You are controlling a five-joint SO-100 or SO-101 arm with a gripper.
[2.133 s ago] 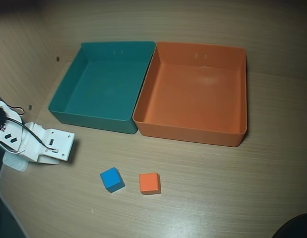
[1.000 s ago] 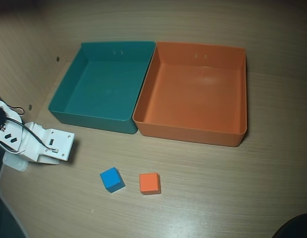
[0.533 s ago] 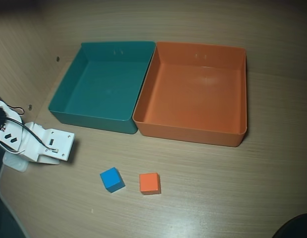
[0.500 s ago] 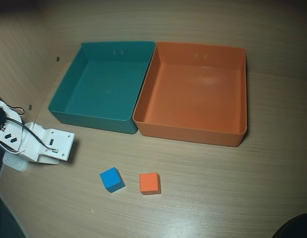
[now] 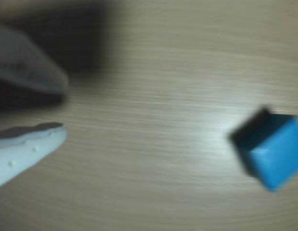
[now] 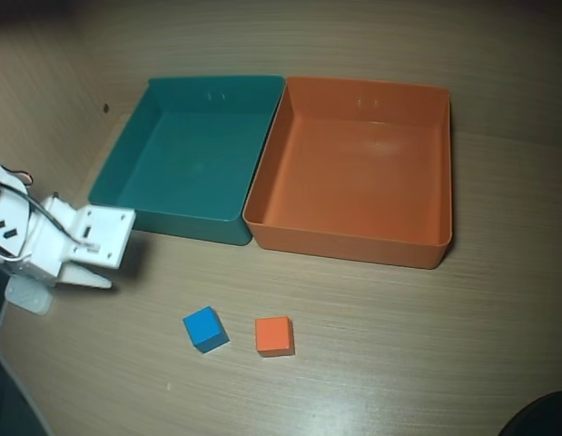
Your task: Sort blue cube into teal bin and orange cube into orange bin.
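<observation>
The blue cube point(image 6: 205, 328) lies on the wooden table in front of the teal bin point(image 6: 185, 159). The orange cube point(image 6: 274, 335) lies just to its right, a small gap apart, in front of the orange bin point(image 6: 353, 177). Both bins are empty and stand side by side, touching. My gripper point(image 6: 101, 272) hangs low at the left of the overhead view, left of the blue cube and apart from it. In the blurred wrist view the gripper point(image 5: 64, 108) is open and empty at the left edge, and the blue cube point(image 5: 274, 149) is at the right edge.
The white arm and its wrist block point(image 6: 90, 236) stand close to the teal bin's near left corner. A dark object point(image 6: 539, 418) sits at the bottom right corner of the overhead view.
</observation>
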